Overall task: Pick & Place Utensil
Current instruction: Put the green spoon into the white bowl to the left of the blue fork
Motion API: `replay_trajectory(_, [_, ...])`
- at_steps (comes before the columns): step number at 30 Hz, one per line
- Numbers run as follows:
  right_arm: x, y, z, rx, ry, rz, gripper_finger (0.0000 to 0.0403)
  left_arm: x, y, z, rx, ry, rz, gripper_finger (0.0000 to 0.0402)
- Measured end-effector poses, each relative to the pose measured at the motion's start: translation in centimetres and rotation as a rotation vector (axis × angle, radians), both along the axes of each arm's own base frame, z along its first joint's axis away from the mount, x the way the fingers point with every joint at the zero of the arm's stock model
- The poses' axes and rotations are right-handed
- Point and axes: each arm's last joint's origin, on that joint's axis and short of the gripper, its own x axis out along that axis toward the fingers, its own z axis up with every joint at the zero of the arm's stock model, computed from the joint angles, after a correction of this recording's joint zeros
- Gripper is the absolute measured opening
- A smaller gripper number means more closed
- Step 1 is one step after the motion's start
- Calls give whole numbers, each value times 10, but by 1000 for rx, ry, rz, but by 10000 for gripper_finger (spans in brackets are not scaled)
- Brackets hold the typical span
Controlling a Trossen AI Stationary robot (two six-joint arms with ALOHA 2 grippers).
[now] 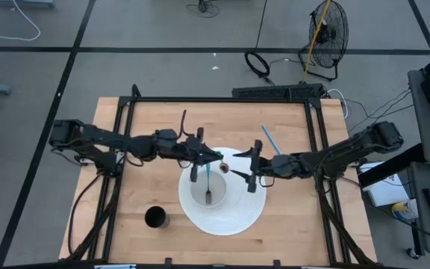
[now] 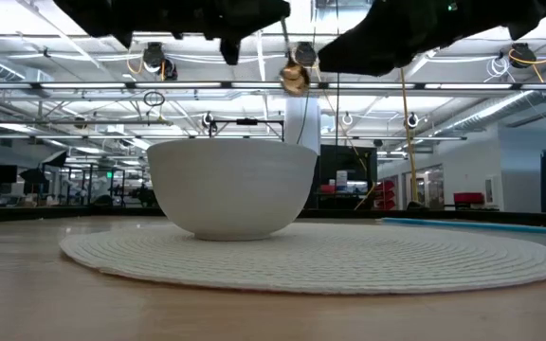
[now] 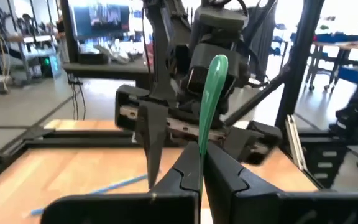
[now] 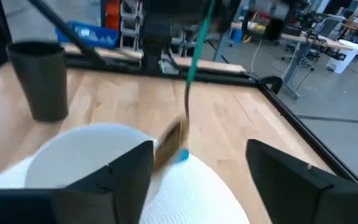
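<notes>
A spoon with a green handle [image 1: 209, 175] hangs from my left gripper [image 1: 206, 158], which is shut on it above the white bowl [image 1: 209, 188]. The bowl stands on a round white mat [image 1: 234, 213]. A fork's metal tines [image 1: 209, 197] point down inside the bowl. My right gripper [image 1: 254, 168] is open at the bowl's right rim, fingers wide apart [image 4: 201, 162]. The spoon's brown head [image 1: 225, 168] shows blurred in the air just off those fingers [image 4: 171, 144]. My left gripper pinches the spoon's green handle [image 3: 202, 134] between its two fingers, a little below the handle's free end [image 3: 217, 65], which sticks up above them. The fingers come level from the table's left. The fork lies in the bowl; whether the tines touch its floor is hidden.
A black cup [image 1: 155, 217] stands near the table's near-left corner and shows in the right wrist view [image 4: 39, 81]. A thin blue utensil [image 1: 269, 140] lies on the wood to the far right of the mat. A black frame [image 1: 219, 101] rims the table.
</notes>
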Motion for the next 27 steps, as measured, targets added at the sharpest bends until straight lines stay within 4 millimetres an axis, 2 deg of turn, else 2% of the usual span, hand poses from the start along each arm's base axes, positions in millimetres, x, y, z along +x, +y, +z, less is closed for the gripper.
replay_trajectory(5, [-11, 4, 10, -22, 7, 29, 292, -14, -7, 3, -23, 134, -20, 3])
replay_trajectory(11, [-28, 6, 20, -34, 29, -10, 293, -19, -21, -2, -46, 200, -62, 3])
replay_trajectory(18, [-43, 12, 24, -51, 49, -74, 281, -29, -27, -23, -110, 159, -27, 3])
replay_trajectory(22, [-46, 15, 19, -47, 44, -59, 279, -37, -25, -39, -187, 107, -3, 3])
replay_trajectory(27, [-48, 14, 11, -33, 48, -66, 279, -46, -23, -56, -246, 137, 59, 3])
